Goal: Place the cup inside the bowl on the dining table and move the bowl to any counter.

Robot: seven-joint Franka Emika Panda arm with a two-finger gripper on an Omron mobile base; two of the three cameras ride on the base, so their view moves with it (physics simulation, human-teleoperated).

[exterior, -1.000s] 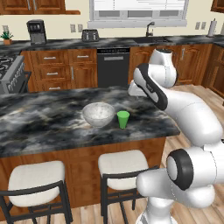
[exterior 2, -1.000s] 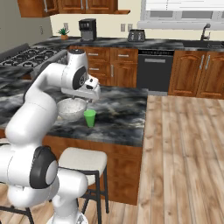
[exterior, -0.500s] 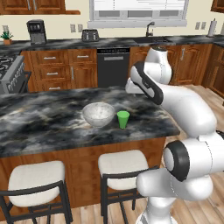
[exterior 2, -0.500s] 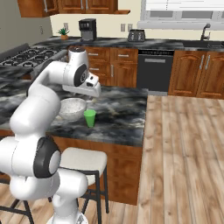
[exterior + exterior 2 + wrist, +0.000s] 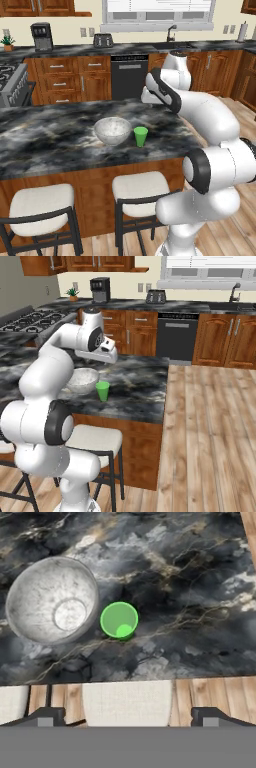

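Fingers (image 5: 47, 716) of the gripper (image 5: 128, 717) are standing spread as wide as they go, with nothing between them and nothing touching them. From the hand view the gripper is looking straight down from well above the tabletop, and both dark tips are sitting at the lower edge, far apart. In the right base view the gripper (image 5: 107, 351) is hanging off the end of the white arm, above the stone and clear of everything on it.

Below it, the cup (image 5: 119, 620) is standing upright on the dining table (image 5: 190, 592), its bright green mouth facing up and nothing inside it. The bowl (image 5: 52, 599) is sitting just beside the cup, pale and speckled, also with nothing in it; whether their rims are touching I cannot tell. In the left base view the bowl (image 5: 113, 130) and the cup (image 5: 141, 136) are resting near the stool side of the dining table (image 5: 50, 145), which is black-and-white marbled stone over a reddish-brown base.

Two white-cushioned stools, one (image 5: 41, 205) further left and one (image 5: 140, 186) nearer the robot, are tucked against the tabletop's near edge.

Behind, the counter (image 5: 125, 49) is running along the wall over wooden cabinets, carrying a coffee machine (image 5: 41, 36), a toaster (image 5: 103, 40) and a tap (image 5: 171, 33) under the window. A dishwasher (image 5: 129, 76) is set below it, and a stove (image 5: 11, 85) is standing at the left. The wood floor (image 5: 210, 431) is stretching away on the robot's right.
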